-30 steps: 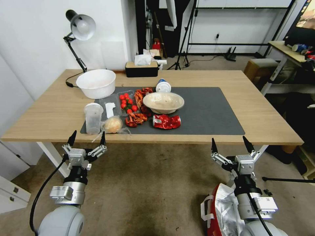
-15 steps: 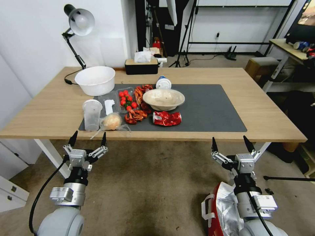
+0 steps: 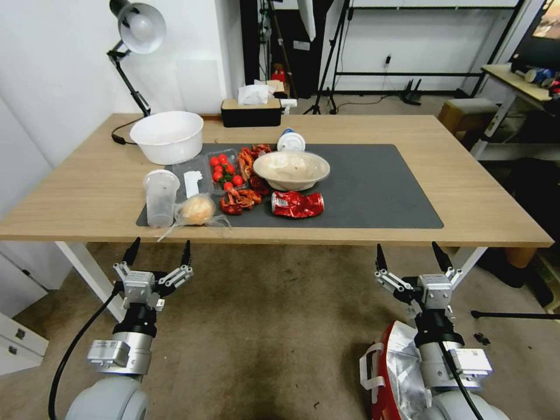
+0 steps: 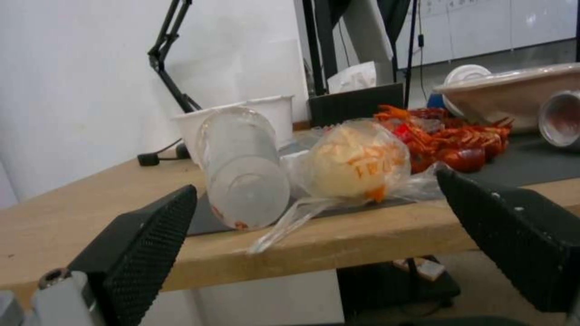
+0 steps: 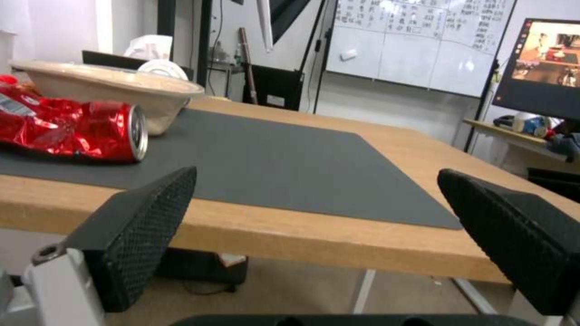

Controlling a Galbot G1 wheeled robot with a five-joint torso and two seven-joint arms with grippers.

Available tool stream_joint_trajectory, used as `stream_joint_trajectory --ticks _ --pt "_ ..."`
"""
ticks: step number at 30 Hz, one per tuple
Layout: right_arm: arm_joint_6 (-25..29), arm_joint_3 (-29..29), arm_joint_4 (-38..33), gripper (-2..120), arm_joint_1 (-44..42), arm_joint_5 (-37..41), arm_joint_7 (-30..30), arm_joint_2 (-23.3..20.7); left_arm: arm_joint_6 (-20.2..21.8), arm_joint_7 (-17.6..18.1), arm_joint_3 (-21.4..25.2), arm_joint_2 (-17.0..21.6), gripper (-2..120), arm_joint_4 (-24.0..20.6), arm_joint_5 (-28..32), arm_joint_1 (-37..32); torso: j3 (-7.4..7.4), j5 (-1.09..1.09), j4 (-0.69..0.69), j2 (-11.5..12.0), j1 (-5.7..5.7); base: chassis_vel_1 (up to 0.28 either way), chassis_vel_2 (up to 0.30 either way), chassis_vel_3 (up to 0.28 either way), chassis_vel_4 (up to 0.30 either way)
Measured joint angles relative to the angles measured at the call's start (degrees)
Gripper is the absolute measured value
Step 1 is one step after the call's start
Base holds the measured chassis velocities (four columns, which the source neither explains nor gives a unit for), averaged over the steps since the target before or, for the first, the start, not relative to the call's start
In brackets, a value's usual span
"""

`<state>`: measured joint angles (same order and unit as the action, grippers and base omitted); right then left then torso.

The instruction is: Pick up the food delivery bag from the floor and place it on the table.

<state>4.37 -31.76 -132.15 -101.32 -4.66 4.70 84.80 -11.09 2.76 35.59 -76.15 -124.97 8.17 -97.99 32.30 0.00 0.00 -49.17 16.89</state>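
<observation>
food delivery bag (image 3: 396, 373) seemingly upright on floor (image 3: 274, 326), beside right arm

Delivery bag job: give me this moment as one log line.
bag: on floor by right arm | left hand: open, empty, below table edge | right hand: open, empty | table: mat's right half free

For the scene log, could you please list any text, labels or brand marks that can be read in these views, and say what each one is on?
No text can be read with certainty.
Orange print on the bagged bun: too blurred to read.
Label on the crushed red can: too small to read.
Writing on the whiteboard: too small to read.
Sticker on the right arm: unreadable.
Food delivery bag: no print shows.
</observation>
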Motion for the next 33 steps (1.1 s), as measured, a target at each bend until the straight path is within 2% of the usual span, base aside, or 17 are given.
stream_joint_trajectory --ticks 33 --pt "1.23 -1.52 2.1 100 1.65 2.13 -1.2 0.9 0.45 -0.44 -0.06 -0.04 97 1.04 -1.09 -0.89 -4.85 0.0 0.0 8.32 -3.47 0.0 0.0 0.0 0.0"
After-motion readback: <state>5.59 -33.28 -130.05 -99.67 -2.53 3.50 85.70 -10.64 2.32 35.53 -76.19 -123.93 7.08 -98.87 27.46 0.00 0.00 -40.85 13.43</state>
